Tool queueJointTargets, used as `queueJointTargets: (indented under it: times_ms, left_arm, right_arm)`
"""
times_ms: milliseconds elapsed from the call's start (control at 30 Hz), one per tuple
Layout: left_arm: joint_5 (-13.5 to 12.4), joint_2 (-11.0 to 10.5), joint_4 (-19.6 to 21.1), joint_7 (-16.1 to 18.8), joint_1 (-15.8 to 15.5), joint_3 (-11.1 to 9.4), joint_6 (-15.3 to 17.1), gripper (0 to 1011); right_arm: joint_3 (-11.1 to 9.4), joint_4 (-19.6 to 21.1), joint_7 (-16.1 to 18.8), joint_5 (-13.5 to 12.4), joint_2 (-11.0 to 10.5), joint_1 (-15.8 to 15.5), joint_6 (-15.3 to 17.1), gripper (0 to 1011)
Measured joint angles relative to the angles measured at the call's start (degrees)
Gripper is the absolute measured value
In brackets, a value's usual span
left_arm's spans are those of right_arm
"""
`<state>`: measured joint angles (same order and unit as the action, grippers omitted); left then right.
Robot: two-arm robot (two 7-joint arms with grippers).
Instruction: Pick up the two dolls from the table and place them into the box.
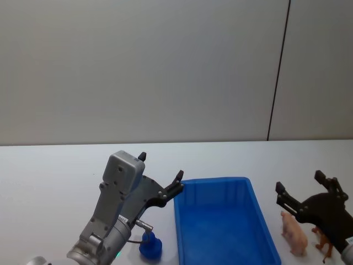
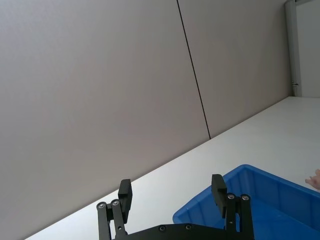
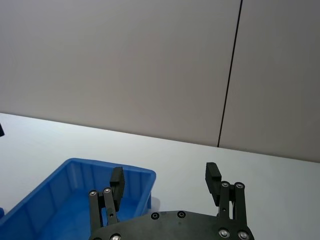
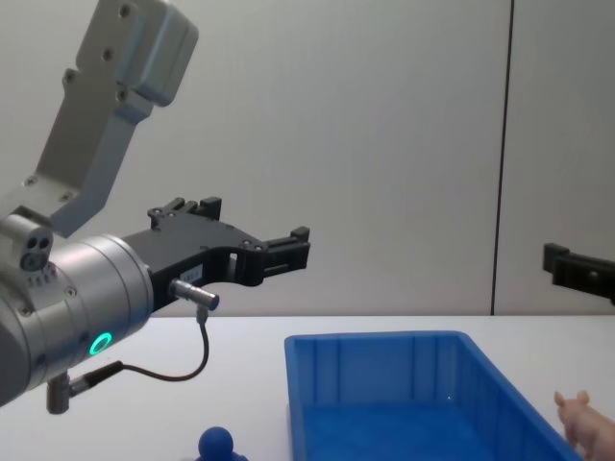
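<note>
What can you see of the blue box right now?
The box is a bright blue rectangular bin, plastic by its look, with a thick rim and sloping walls. It stands upright and open on the white table. What shows of its inside is bare. The pink doll stands apart on its right.

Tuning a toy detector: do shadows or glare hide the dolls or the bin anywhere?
Head view: even light, no strong glare on the large blue plastic bin; the black right gripper, not shadow, partly covers the small brown doll. Chest view: the frame edge crops the pale pink doll.
</note>
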<state>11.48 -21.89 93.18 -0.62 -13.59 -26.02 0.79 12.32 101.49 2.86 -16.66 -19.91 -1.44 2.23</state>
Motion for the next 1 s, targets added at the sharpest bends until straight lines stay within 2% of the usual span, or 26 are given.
queueJointTargets:
  times_ms: [700,1000]
  left_arm:
    - [0.00,0.00,0.00,0.00,0.00,0.00,0.00,1001]
    - [0.00,0.00,0.00,0.00,0.00,0.00,0.00,1001]
  right_arm:
    - [-2.27,0.80,-5.93,-1.71,-2.07,-3.59,4.94,1001]
    - [-2.88,-0.90,-7.66,-2.25,-2.13,-4.17,7.17,1001]
